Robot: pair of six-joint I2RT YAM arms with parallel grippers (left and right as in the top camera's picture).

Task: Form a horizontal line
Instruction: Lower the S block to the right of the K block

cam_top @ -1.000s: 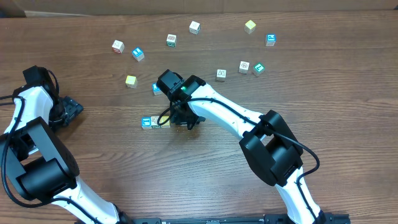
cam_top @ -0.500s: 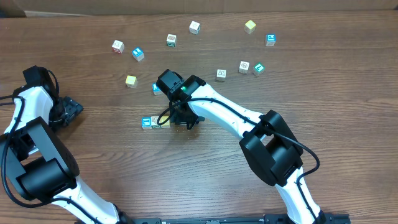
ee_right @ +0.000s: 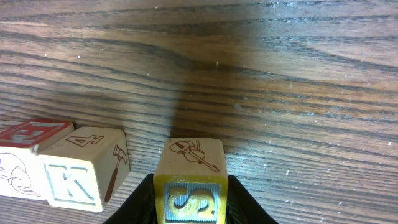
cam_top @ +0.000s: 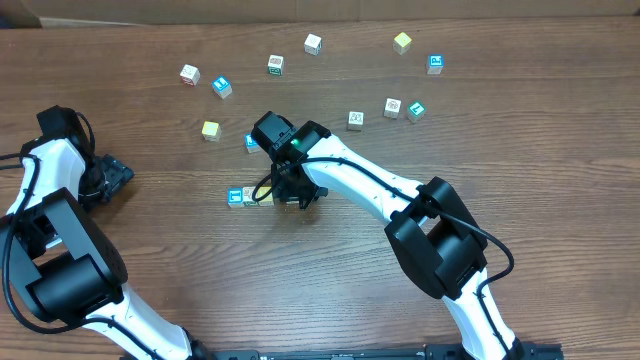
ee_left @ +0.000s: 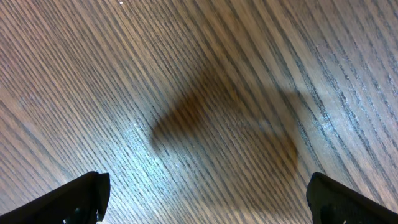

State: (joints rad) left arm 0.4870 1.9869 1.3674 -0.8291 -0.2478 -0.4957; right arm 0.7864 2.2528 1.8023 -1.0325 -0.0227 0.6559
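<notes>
The overhead view looks straight down on the whole table [cam_top: 560, 150]; the left wrist view faces bare wood, very near; the right wrist view sits low and close behind a yellow cube [ee_right: 189, 177], beside the horizontal line [ee_right: 74, 165], which overhead also shows.

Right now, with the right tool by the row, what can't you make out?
Overhead: the right tool itself hides the yellow cube it grips.
Right wrist: the red-topped cube is cut off by the left edge.
Overhead: the loose cubes' prints are too small to read.
Left wrist: of the left tool only fingertips show, at the bottom corners.
</notes>
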